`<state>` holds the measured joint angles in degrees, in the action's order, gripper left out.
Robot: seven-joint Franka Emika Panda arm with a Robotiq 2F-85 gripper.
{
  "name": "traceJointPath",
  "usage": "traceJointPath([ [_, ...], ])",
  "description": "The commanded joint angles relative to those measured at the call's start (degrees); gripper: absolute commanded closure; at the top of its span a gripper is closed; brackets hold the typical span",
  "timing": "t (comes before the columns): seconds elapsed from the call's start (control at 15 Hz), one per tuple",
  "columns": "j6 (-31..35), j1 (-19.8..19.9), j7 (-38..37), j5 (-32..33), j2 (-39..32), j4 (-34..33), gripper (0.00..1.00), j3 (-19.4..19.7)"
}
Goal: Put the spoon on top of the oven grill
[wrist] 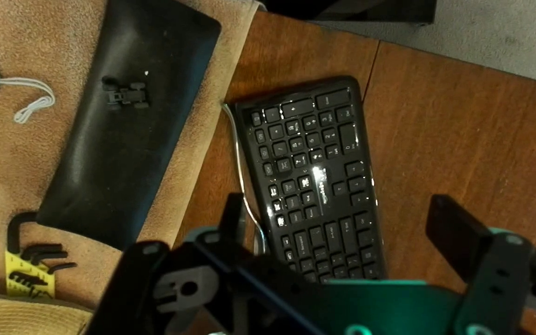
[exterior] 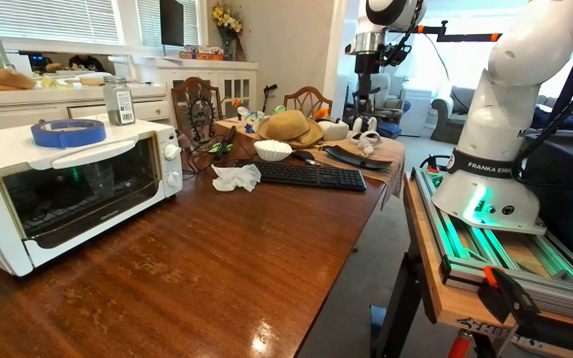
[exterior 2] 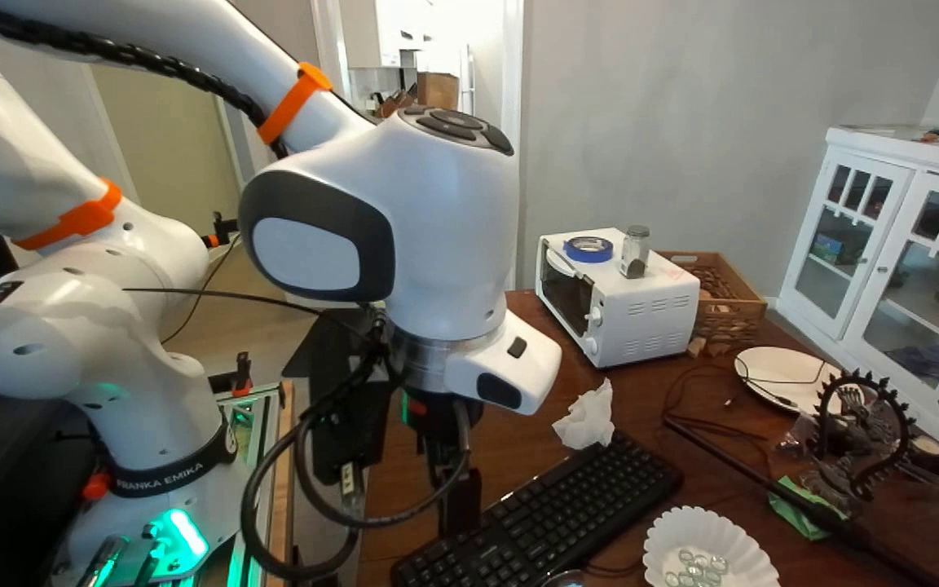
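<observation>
The oven grill, a white toaster oven with a dark glass door (exterior: 87, 191), stands on the wooden table and also shows in an exterior view (exterior 2: 653, 322). A roll of blue tape (exterior: 68, 133) and a glass jar (exterior: 119, 102) are on its top. I cannot make out a spoon in any view. My gripper (wrist: 342, 223) is open and empty in the wrist view, its fingers wide apart above the black keyboard (wrist: 319, 186). It also shows pointing down in both exterior views (exterior: 363, 102) (exterior 2: 460, 497), well away from the oven; in one its fingers are partly hidden.
A white tissue (exterior: 237, 177) and a white fluted bowl (exterior: 272, 150) lie near the keyboard. A black tray (wrist: 128, 121) and a straw hat (wrist: 26, 318) are on the brown cloth. A white plate (exterior 2: 771, 363) and a dark spiky ornament (exterior 2: 861, 432) stand farther along the table.
</observation>
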<state>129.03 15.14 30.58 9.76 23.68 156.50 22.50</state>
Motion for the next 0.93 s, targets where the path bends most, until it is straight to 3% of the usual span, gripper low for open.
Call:
traceJointPath([
  [0.0, -0.21, 0.09, -0.07, -0.10, 0.23, -0.06, 0.00, -0.64],
  [0.2, 1.44, 0.46, 0.81, 1.17, -2.81, -0.90, 0.00, -0.11],
  [0.53, 10.80, 3.25, 1.74, 5.81, -11.75, -2.11, 0.00, 2.23],
  [0.87, 18.86, 3.31, 3.76, 1.92, -22.87, -5.69, 0.00, 2.99],
])
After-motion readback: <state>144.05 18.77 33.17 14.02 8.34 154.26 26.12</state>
